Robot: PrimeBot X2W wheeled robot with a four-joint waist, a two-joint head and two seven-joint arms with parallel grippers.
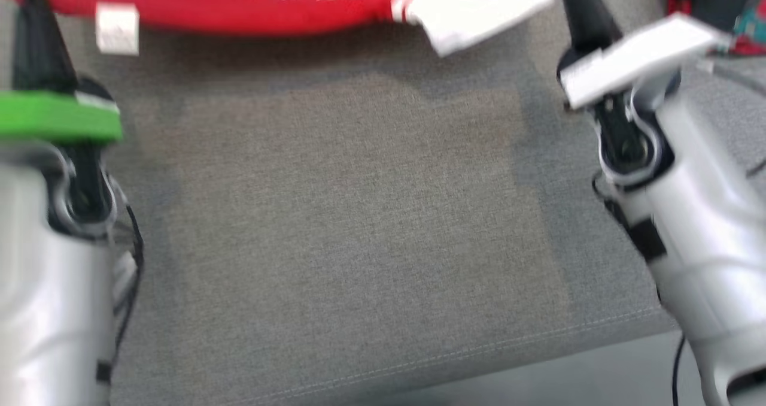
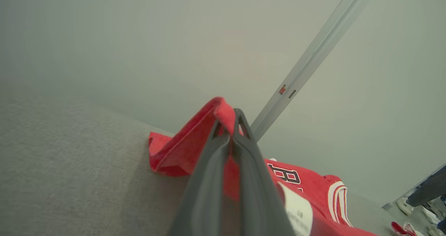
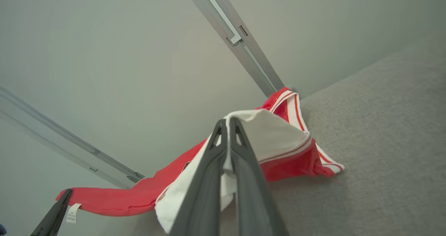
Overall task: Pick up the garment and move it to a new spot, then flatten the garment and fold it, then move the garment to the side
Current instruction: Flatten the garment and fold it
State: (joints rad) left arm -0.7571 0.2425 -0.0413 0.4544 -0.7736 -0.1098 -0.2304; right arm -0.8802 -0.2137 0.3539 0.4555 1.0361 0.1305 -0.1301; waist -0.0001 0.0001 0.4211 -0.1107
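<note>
**Q:** Where is the garment?

**A:** The red knit jersey with white striped trim and black-and-white lettering is stretched between my claws at the far side of the grey woven cushion, its loose folds touching it. My left claw is pinched tight on a red fold. My right claw is clamped on the white-lined edge.

**Q:** How do you place it well?

**A:** I'd hold both claws level and wide apart, lay the trailing edge first, then draw it toward me.

**Q:** Which view helps?

**A:** The wrist views show each pinch plainly. The blurred head view gives the bare cushion ahead.
</note>
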